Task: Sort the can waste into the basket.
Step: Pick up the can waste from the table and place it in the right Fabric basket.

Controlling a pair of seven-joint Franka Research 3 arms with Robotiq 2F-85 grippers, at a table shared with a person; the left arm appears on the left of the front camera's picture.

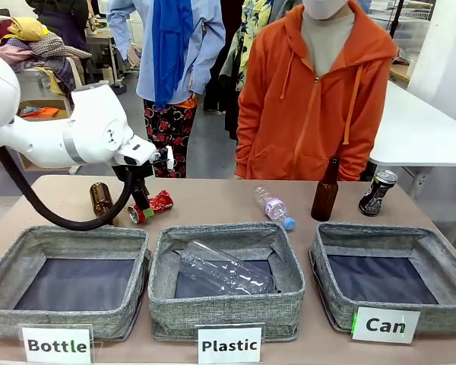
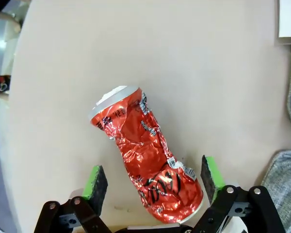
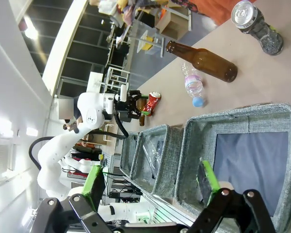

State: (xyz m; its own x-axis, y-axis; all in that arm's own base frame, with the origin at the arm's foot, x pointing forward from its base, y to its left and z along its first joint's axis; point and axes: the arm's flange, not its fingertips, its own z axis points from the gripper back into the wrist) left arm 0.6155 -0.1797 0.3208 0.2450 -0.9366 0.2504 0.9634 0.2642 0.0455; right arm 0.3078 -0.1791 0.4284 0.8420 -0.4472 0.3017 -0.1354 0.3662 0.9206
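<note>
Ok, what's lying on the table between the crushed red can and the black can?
In the front view, two things: a small clear plastic bottle lying on its side, then a brown glass bottle standing upright, nearer the black can.

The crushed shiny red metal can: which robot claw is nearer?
Left. The left claw straddles the red can; the right claw is far off, by the grey woven "Can" basket.
</note>
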